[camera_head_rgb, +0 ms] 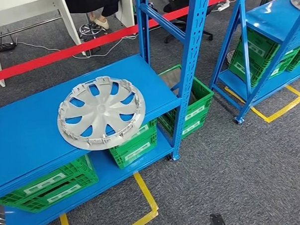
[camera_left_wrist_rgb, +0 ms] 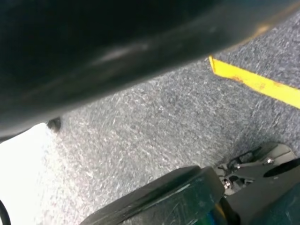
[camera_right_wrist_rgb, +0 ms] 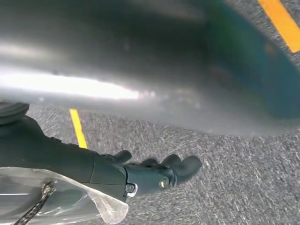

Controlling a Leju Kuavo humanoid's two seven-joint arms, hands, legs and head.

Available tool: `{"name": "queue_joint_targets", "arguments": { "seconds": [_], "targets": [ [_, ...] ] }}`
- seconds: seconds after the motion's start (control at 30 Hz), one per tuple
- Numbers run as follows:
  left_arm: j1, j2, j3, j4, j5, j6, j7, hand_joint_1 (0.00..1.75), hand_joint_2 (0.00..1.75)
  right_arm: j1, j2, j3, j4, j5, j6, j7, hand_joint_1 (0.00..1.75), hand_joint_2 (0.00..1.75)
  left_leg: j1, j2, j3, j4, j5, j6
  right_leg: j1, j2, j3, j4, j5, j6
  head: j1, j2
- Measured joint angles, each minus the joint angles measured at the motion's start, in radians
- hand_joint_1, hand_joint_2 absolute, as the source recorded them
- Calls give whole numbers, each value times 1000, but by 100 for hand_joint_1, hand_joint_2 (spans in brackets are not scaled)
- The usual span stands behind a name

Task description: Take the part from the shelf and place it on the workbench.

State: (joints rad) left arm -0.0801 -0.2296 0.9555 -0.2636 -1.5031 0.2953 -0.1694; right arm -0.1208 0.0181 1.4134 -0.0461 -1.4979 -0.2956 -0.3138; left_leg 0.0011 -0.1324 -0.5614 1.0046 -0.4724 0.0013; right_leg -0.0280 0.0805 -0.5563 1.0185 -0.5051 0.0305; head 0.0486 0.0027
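Observation:
The part is a silver-grey wheel cover (camera_head_rgb: 100, 112) lying flat on the top board of the blue shelf (camera_head_rgb: 25, 128), near the board's front edge and right of its middle. Nothing touches it. My right hand (camera_right_wrist_rgb: 155, 173) hangs over grey carpet with its dark fingers stretched out and nothing in them, away from the shelf.
Green crates (camera_head_rgb: 136, 145) stand on the lower board, another (camera_head_rgb: 189, 108) just past the blue upright. A second blue shelf (camera_head_rgb: 272, 22) with green crates stands at the right. Red barrier tape (camera_head_rgb: 82, 45) runs behind. Yellow tape (camera_head_rgb: 146, 197) marks the carpet. A person's feet (camera_head_rgb: 99, 20) are behind.

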Motion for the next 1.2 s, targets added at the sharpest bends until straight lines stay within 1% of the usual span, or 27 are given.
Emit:
{"name": "queue_joint_targets", "arguments": {
  "seconds": [0.03,0.07,0.1,0.17,0.23,0.27,0.3,0.33,0.37,0.4,0.47,0.53,0.57,0.6,0.63,0.67,0.73,0.77,0.8,0.83,0.87,0.93,0.97,1.03,1.1,1.17,1.2],
  "targets": [
    [2,1,3,0,1,1,0,0,0,0,2,2,0,0,0,-1,0,0,2,-6,-1,0,0,-5,-1,-11,1,-1,0,-5,0,0],
    [3,2,6,0,1,2,0,0,0,-1,3,4,0,0,1,-2,0,0,1,7,-6,9,-7,-10,-2,-23,4,-2,0,-12,-2,0],
    [3,2,9,0,1,4,0,0,0,-1,5,7,0,0,1,-3,0,0,0,32,-18,37,-24,-16,-3,-37,7,-4,-1,-18,-5,0],
    [0,2,14,0,1,10,0,0,0,1,6,10,2,0,2,-5,0,0,0,97,-73,150,-80,-26,0,-68,13,-6,-6,-29,-11,0],
    [-1,2,16,0,1,14,0,0,0,4,6,14,2,0,2,-5,0,0,3,122,-138,276,-125,-31,3,-100,17,-6,-11,-33,-12,0],
    [1,2,16,0,1,15,0,0,0,4,6,16,2,-1,2,-5,0,0,4,126,-152,302,-123,-32,5,-115,20,-6,-14,-33,-12,0],
    [3,3,17,0,1,15,0,0,0,3,6,18,2,-1,2,-6,0,0,4,128,-144,282,-100,-30,6,-128,23,-6,-17,-32,-13,0],
    [4,3,17,0,1,16,0,0,0,2,6,21,2,-1,2,-6,0,0,3,135,-117,225,-62,-26,7,-140,29,-6,-21,-32,-13,0],
    [4,3,17,0,1,16,0,0,0,1,7,22,2,-1,2,-7,0,0,0,152,-82,152,-23,-18,7,-151,34,-6,-25,-30,-13,0],
    [3,4,18,0,1,16,0,0,0,0,7,23,2,-1,2,-8,0,0,-6,173,-49,84,1,-11,10,-162,40,-6,-30,-26,-13,0],
    [1,4,18,0,1,16,0,0,0,0,8,24,2,-1,2,-10,0,0,-16,200,-17,17,16,1,15,-182,46,-7,-37,-16,-13,0],
    [3,6,20,0,2,16,0,0,0,-2,8,25,2,-1,3,-10,0,0,-17,186,-17,8,13,8,17,-202,54,-13,-40,-5,-12,0],
    [6,6,22,0,3,16,1,0,0,-5,8,26,2,-1,4,-10,0,0,-15,175,-13,0,16,13,16,-194,57,-12,-45,0,-11,0],
    [8,6,23,0,4,16,1,0,0,-7,8,27,2,-1,4,-10,0,0,-12,167,-9,-8,20,19,15,-172,52,1,-55,4,-9,0],
    [7,6,24,0,5,16,1,0,44,-7,9,29,2,-1,7,-11,0,0,-8,158,-4,-15,23,24,13,-142,37,33,-74,8,-6,0],
    [5,5,24,0,6,16,2,0,87,-6,9,30,2,-1,11,-11,0,0,-6,150,-3,-18,25,28,11,-109,6,93,-102,10,-3,0],
    [2,4,26,0,6,15,2,0,175,-2,9,33,2,-1,23,-11,0,0,-6,133,-3,-18,23,33,10,-83,-75,232,-152,13,0,0],
    [3,3,29,0,6,14,2,0,175,1,9,34,2,-1,29,-10,0,0,-7,126,-1,-18,21,34,10,-81,-106,275,-157,14,0,0],
    [4,3,32,0,6,13,1,0,175,2,9,35,2,-1,32,-10,0,0,-7,120,1,-17,19,33,10,-81,-118,276,-138,15,0,0],
    [5,3,36,0,7,12,-1,0,175,2,9,36,2,-1,36,-10,0,0,-7,115,4,-15,16,31,9,-81,-110,238,-100,16,1,0],
    [5,3,38,0,7,11,-5,0,175,2,9,36,2,-1,40,-12,0,0,-6,111,7,-13,13,27,8,-81,-85,172,-54,15,1,0],
    [4,2,40,0,5,10,-15,0,175,0,9,36,2,-1,48,-15,0,0,-8,106,10,-5,3,16,7,-77,-31,47,2,11,0,0],
    [3,2,41,0,4,9,-18,0,175,0,10,36,2,-1,52,-16,0,0,-10,104,9,-1,-1,13,6,-75,-16,15,11,7,-1,0],
    [3,3,41,0,4,4,-20,0,175,1,12,35,1,-1,57,-16,0,0,-13,103,6,4,-2,20,6,-72,-8,1,11,0,-2,0],
    [3,3,41,0,4,-1,-21,0,175,3,13,33,1,-1,58,-15,0,87,-13,103,9,2,-1,30,7,-71,-7,1,11,-1,-2,0],
    [3,5,40,0,13,-11,-18,0,175,3,13,24,0,0,63,-11,0,175,-13,103,12,-3,0,32,9,-70,-6,1,9,-6,-2,0],
    [4,6,37,0,25,-18,-14,0,175,5,13,13,-2,2,67,-8,0,175,-13,103,14,-5,0,32,10,-71,-5,1,8,-8,-2,0]
  ]
}}
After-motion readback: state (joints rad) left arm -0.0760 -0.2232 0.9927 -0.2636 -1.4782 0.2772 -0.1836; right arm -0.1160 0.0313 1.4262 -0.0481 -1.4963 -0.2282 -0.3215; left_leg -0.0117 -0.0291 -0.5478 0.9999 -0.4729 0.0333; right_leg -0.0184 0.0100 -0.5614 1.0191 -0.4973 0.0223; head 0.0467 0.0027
